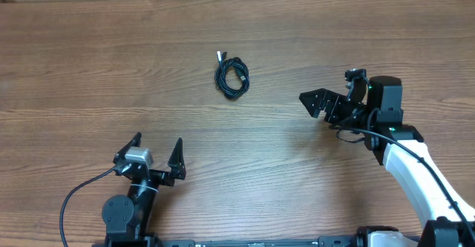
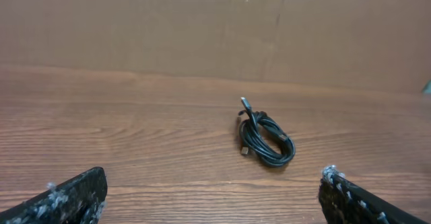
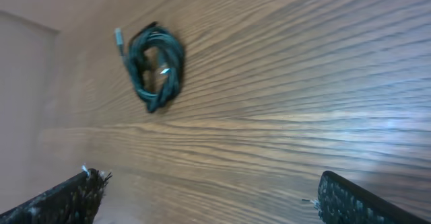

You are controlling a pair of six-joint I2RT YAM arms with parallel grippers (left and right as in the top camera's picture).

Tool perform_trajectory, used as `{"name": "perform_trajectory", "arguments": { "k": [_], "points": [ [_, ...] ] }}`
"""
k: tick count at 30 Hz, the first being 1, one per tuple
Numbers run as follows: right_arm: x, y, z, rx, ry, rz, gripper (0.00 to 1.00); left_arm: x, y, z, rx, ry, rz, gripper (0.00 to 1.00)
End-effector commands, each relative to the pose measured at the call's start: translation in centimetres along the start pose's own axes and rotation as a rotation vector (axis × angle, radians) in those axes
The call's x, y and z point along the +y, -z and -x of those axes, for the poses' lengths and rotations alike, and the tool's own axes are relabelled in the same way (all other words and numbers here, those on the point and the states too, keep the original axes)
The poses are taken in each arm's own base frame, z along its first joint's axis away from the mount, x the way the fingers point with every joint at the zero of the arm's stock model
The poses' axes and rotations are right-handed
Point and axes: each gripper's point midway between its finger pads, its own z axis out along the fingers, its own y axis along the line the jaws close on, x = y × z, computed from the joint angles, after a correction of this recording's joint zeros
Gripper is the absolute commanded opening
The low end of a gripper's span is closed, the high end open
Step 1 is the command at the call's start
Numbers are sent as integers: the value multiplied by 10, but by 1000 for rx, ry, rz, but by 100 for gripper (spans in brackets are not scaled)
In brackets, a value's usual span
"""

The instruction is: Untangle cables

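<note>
A: Where's the cable coil (image 1: 232,77)?
B: Mid-desk (image 1: 74,61), far side, bunched tight w/ one silver plug (image 1: 219,54) poking out. Nothing's touching it.
A: Tools?
B: Left tool (image 1: 157,142) & right tool (image 1: 315,104) are both spread wide, empty, well apart from the coil. Prob. staged either side so each can take an end.

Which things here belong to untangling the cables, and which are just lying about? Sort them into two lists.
Belongs to the job:
- cables, bunched in a small coil
- left gripper, open, holding nothing
- right gripper, open, holding nothing

Just there:
- table, the wooden top that everything rests on
- thick black wire by the left arm's base
</note>
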Motion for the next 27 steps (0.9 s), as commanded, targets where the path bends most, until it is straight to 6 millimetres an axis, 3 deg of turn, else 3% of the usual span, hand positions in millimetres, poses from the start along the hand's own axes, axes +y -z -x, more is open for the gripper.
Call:
{"name": "perform_trajectory", "arguments": {
  "k": [1,27],
  "points": [
    [-9,-1,13,-40,0,-61,100,10,1,2,-15,-7,62,100],
    [-11,-2,12,-35,-3,-63,100,23,2,0,-9,-22,136,100]
  ]
}}
